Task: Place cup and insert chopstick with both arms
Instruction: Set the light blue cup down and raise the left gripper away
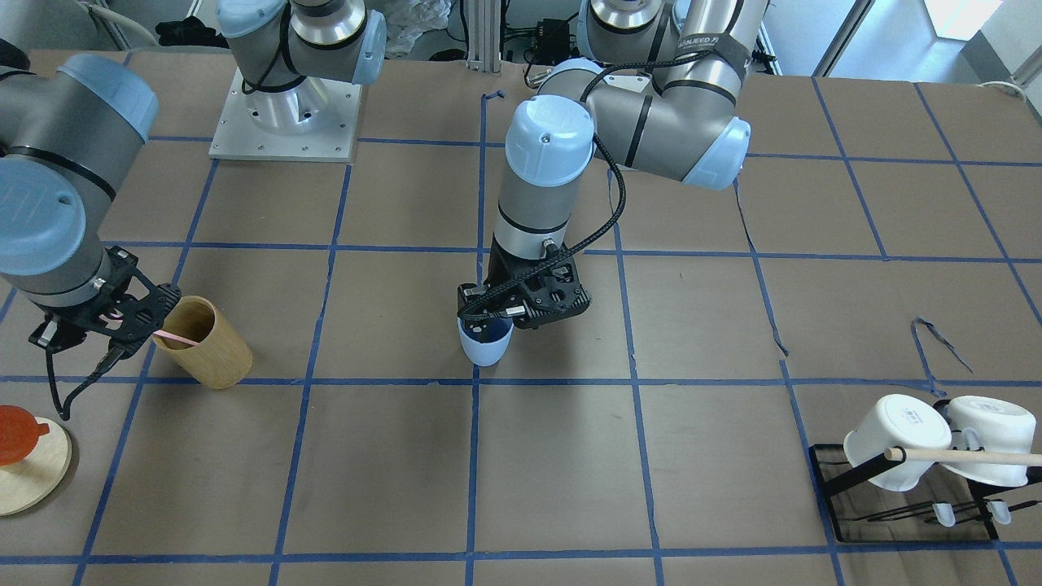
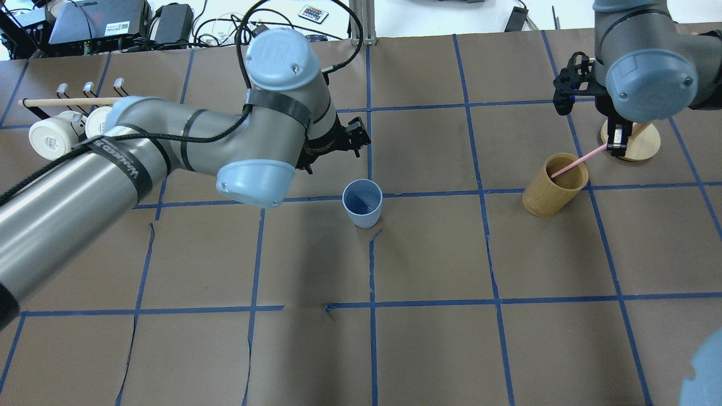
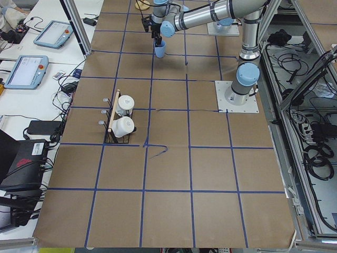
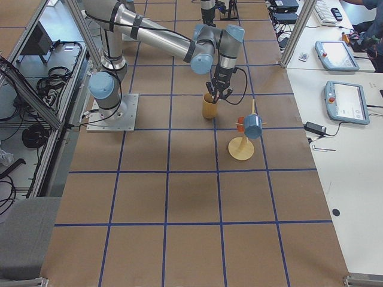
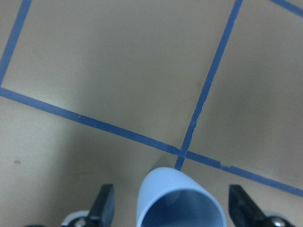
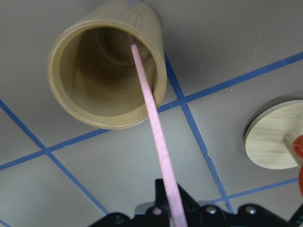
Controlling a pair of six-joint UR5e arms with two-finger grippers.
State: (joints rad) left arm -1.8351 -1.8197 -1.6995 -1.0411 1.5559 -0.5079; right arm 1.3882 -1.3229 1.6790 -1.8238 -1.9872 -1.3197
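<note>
- Left end effector (image 5: 173, 206) spread either side of the blue cup (image 2: 362, 202), which stands on the bench (image 2: 428, 349); placing looks done.
- Right end effector (image 2: 615, 144), well apart from the cup, pinches the pink chopstick (image 6: 151, 118), whose tip sits in the wooden holder (image 2: 541, 201); next, likely lift it clear.

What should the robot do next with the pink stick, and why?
Probably close the right end effector fully and lift. It grips the chopstick by its upper end, and the lower end still reaches deep inside the wooden cup, so the stick must first come up clear of it.
</note>
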